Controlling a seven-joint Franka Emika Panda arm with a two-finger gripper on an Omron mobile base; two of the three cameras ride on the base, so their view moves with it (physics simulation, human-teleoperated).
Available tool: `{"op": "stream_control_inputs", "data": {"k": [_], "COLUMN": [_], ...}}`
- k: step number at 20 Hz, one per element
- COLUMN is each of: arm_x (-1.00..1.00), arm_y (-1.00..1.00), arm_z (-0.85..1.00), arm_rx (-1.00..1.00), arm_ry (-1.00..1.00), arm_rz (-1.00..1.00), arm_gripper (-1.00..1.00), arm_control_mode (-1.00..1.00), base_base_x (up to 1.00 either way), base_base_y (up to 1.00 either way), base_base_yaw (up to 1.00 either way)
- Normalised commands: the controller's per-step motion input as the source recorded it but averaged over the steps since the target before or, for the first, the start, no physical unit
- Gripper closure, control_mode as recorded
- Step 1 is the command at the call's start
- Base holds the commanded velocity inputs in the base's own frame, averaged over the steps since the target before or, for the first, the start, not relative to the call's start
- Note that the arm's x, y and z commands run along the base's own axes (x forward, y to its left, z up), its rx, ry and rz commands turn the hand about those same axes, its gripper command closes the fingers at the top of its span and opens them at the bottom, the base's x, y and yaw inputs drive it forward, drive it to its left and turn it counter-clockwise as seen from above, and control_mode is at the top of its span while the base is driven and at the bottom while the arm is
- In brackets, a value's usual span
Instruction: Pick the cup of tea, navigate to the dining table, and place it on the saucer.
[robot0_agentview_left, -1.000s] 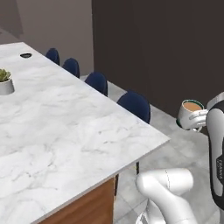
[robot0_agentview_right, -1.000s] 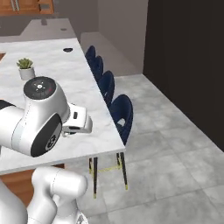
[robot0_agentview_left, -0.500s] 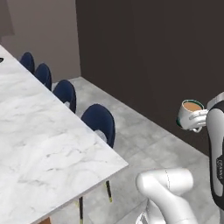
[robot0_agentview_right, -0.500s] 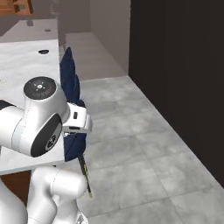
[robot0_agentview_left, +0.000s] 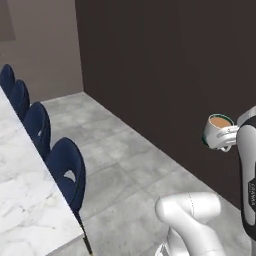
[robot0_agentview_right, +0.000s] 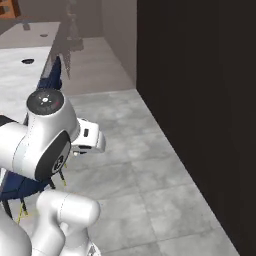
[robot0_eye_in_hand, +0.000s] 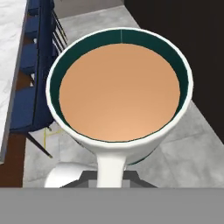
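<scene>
Your cup of tea (robot0_agentview_left: 218, 131) is full of smooth light brown liquid, up to near the dark green inner wall. It is round with a white rim and it stays upright, high over the grey tiled floor (robot0_agentview_left: 125, 175). Your gripper (robot0_agentview_left: 227, 136) is closed narrow on its handle. You see four navy blue stools (robot0_agentview_left: 67, 171) along the white marble dining table (robot0_agentview_left: 22, 200).

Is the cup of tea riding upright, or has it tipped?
Upright. The cup of tea sits level in the tool, and the hand view shows tea filling it evenly below the rim, none spilled.
</scene>
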Motion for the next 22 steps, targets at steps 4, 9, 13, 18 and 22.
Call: {"op": "stream_control_inputs", "data": {"k": [4,9,13,18,22], "arm_x": [0.0,0.0,0.0,0.0,0.0], "arm_y": [0.0,0.0,0.0,0.0,0.0], "arm_z": [0.0,0.0,0.0,0.0,0.0], "arm_rx": [0.0,0.0,0.0,0.0,0.0], "arm_ry": [0.0,0.0,0.0,0.0,0.0], "arm_rz": [0.0,0.0,0.0,0.0,0.0], "arm_gripper": [1.0,1.0,1.0,1.0,1.0], "arm_control_mode": [1.0,1.0,1.0,1.0,1.0], "base_base_x": [0.97,0.97,0.98,1.0,1.0], "base_base_y": [-1.0,-1.0,-0.96,-0.9,-0.91], "base_base_yaw": [0.27,0.37,0.5,0.52,0.53]}}
